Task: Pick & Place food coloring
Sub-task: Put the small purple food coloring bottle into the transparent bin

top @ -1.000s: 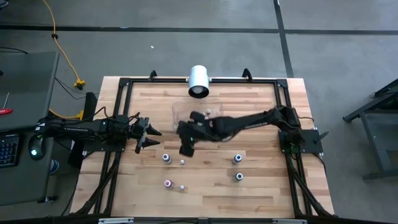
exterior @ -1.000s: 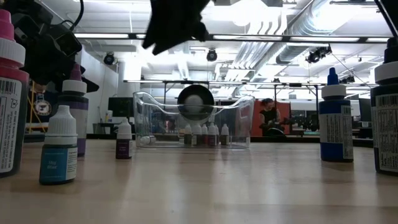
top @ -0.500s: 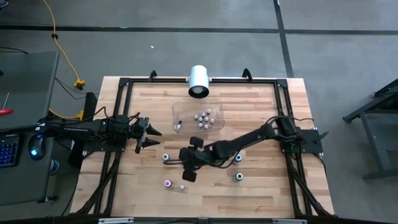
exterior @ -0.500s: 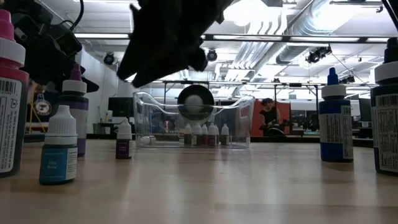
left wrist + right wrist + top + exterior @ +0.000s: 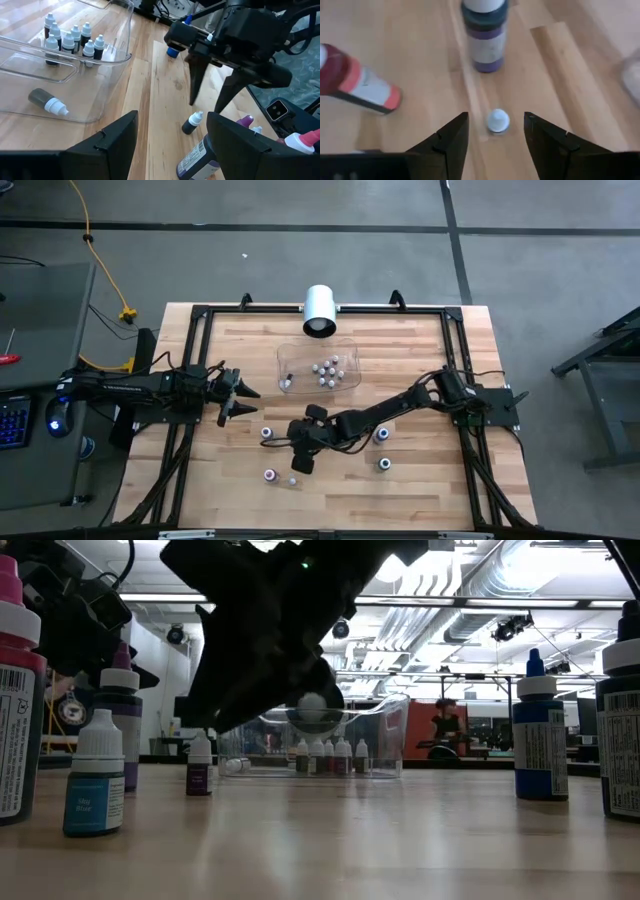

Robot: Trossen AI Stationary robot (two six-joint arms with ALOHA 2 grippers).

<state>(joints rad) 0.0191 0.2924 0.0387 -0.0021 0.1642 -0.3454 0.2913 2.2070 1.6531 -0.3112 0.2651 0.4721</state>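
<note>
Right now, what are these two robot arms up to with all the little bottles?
The right pincer hangs open above a tiny white-capped bottle standing on the wooden table, fingers on either side, not gripping it yet. Several small bottles already stand in the clear tray, with one lying on its side there. A few bigger coloured bottles stand loose on the table. The left pincer waits open at the table's left side, holding nothing.
</note>
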